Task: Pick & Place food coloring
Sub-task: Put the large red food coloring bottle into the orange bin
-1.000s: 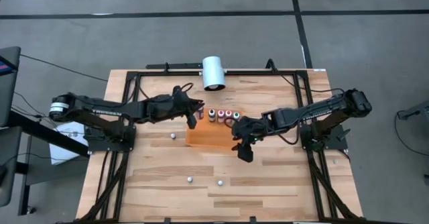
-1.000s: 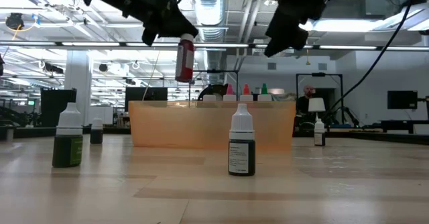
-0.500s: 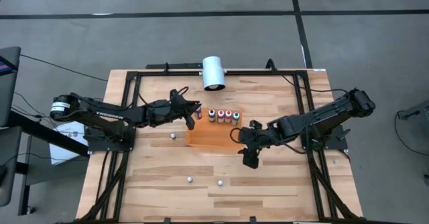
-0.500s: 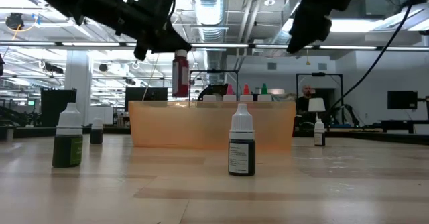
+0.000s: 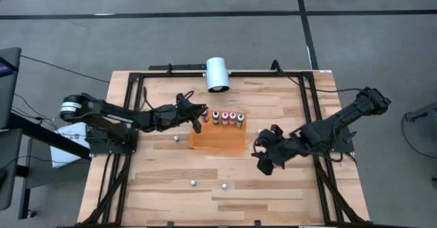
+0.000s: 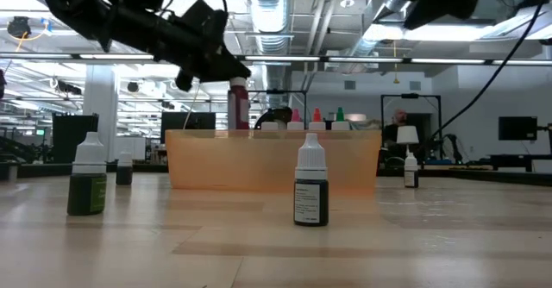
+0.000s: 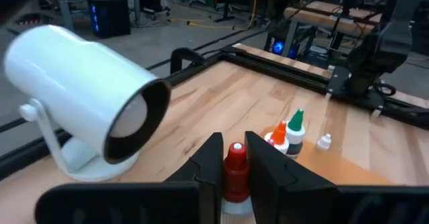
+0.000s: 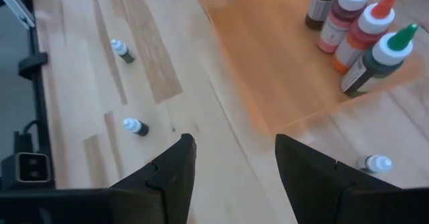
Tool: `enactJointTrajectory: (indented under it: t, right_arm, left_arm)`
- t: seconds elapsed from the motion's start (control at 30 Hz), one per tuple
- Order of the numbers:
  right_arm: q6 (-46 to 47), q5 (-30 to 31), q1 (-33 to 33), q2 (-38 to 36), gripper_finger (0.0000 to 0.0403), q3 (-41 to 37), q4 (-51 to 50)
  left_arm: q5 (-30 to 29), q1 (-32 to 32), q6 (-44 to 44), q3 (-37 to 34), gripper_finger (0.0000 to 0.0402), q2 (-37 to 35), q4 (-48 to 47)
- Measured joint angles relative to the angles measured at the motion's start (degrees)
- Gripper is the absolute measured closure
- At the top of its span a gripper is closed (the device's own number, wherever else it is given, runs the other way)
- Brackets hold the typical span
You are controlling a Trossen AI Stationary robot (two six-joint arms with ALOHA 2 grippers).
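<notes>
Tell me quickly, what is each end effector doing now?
Left end effector: shut on a red bottle, above the orange tray.
Right end effector: open, holding nothing.

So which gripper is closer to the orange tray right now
The left. The left gripper holds a red bottle over the orange tray by its far corner; the right gripper hangs open, off the tray's side.

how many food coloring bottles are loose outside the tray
4: left bottle beside the orange tray, two front bottles near the front edge, right bottle past the tray's other end. Arms may hide more.
</notes>
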Motion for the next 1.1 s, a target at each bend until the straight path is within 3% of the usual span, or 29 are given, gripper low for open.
enactJointTrajectory:
  t: [0.13, 0.33, 0.6, 0.9, 1.1]
  right_arm:
    - [4.46, 0.48, 2.15, 0.2, 0.0213, 0.0, -0.67]
    - [9.41, 0.46, 4.56, 0.59, 0.0212, 0.02, -1.08]
    - [10.45, 0.48, 4.68, 0.59, 0.0214, 0.02, -1.55]
    - [11.94, 0.33, 4.66, 0.59, 0.0215, 0.02, -1.07]
    - [13.49, -0.08, 4.82, 0.59, 0.0215, 0.02, -1.07]
  left_arm:
    - [0.09, 0.17, -0.17, 0.02, 0.0368, 5.16, 5.07]
    - [-1.5, 0.38, 0.39, 0.04, 0.0369, 6.05, 5.91]
    - [-1.81, 0.63, 0.05, 0.07, 0.0368, 6.06, 2.6]
    - [-1.9, 0.66, 0.86, 0.07, 0.0367, 14.13, 9.13]
    - [-2.71, 1.71, 2.01, 0.08, 0.0367, 14.53, 11.27]
